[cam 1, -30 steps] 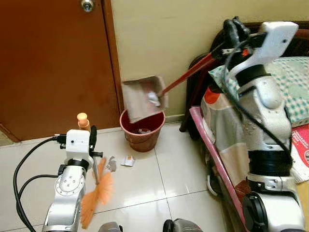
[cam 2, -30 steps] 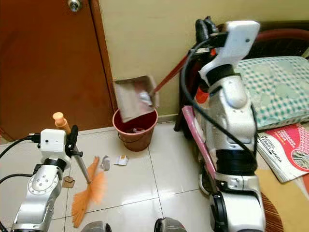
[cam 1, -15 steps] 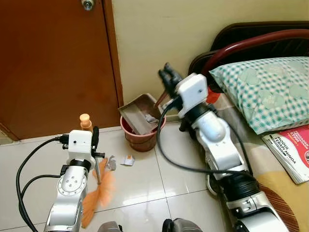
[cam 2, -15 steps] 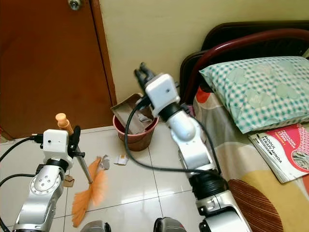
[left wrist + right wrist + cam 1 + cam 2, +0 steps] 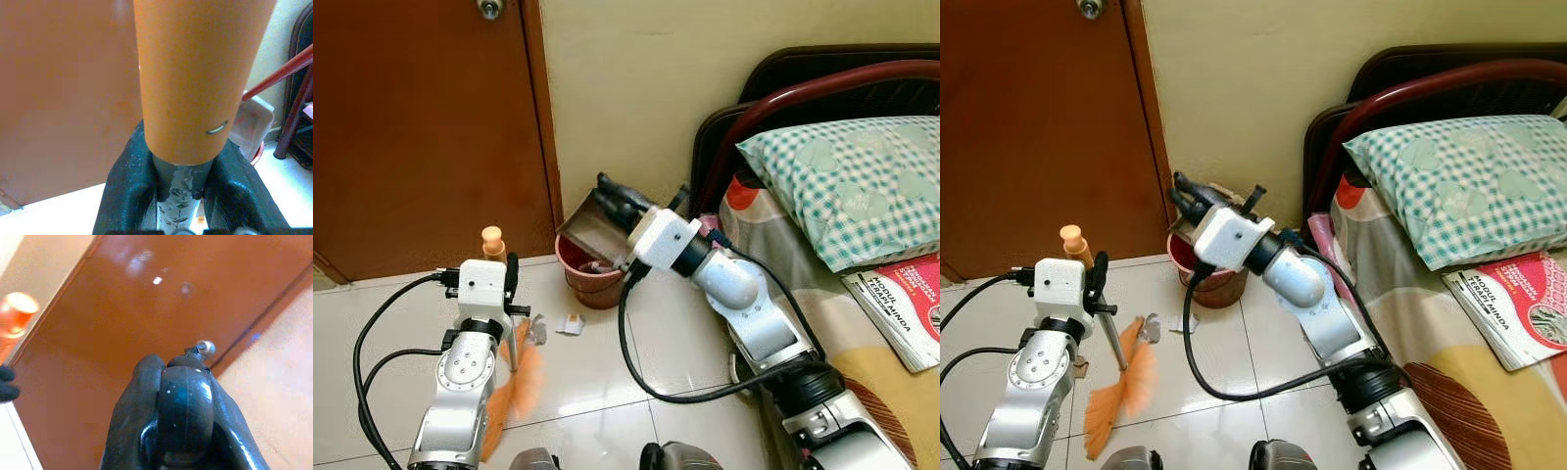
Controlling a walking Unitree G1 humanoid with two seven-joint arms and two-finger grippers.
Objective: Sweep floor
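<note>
The left gripper pinches the light, stiff broom high on its shaft, soft bristles on the floor below it, while the right gripper, seemingly closed, holds the dustpan by its handle, tipping it over the bucket

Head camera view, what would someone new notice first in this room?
Probably the right gripper holding the grey dustpan tipped over the red bin at the foot of the wall, beside the brown door. Next, the left gripper holding an orange broom upright on the white tiles, with paper scraps lying between broom and bin. To the right, a checked pillow lies on a bed.
</note>
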